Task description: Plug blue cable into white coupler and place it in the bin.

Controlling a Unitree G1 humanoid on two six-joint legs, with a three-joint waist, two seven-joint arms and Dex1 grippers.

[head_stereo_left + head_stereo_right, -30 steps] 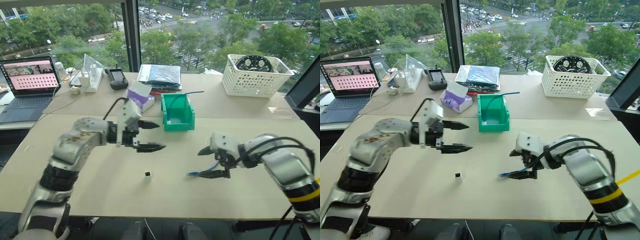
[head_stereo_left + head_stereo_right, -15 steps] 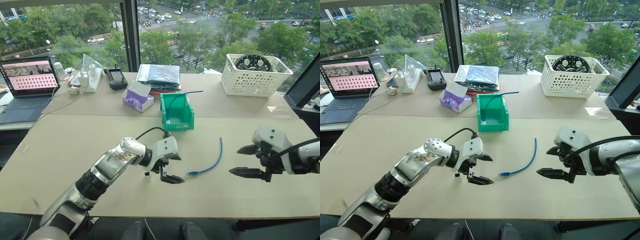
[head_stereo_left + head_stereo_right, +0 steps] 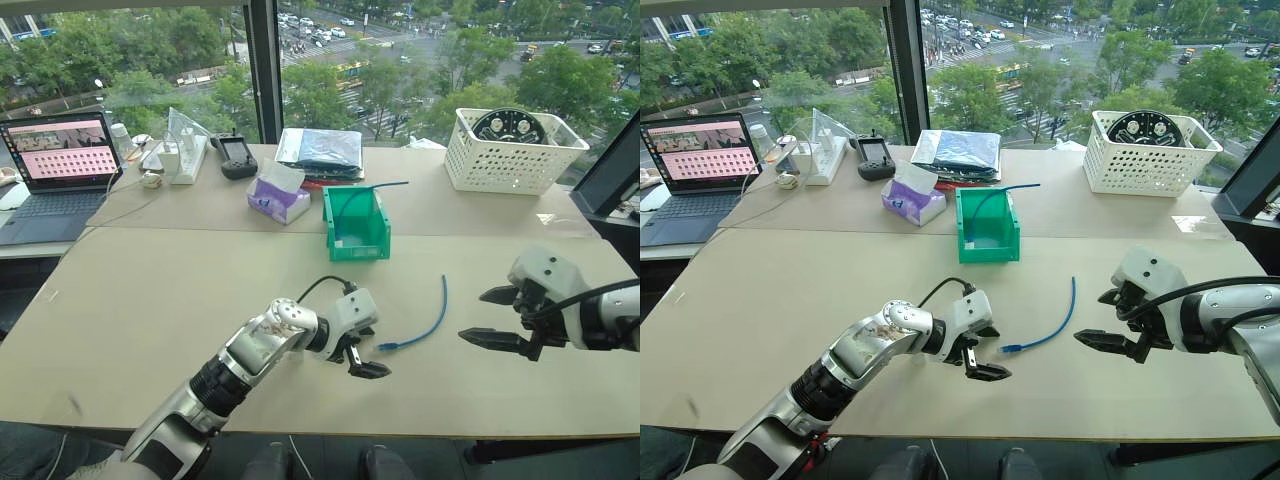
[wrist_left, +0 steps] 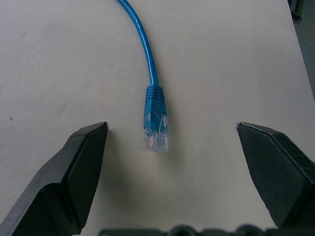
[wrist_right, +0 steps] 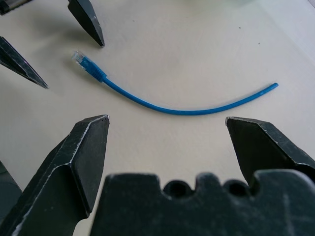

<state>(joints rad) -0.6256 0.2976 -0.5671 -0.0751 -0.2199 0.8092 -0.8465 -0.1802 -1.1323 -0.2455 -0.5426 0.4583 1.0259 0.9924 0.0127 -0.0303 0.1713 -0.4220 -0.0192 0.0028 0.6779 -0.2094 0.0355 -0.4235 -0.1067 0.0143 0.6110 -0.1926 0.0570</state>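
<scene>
Blue cable lies loose on table, clear plug between spread fingers of left gripper; right gripper gapes empty, right of cable.

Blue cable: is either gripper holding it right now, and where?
Neither. The blue cable lies loose on the table; left gripper is open around its plug, right gripper open, apart.

Bright, even daylight comes in through the window behind the table, and the tabletop shows only soft, faint shadows. The head views are sharp in the middle, with straight lines bending slightly toward the edges. In the left wrist view the blue cable is crisp.
</scene>
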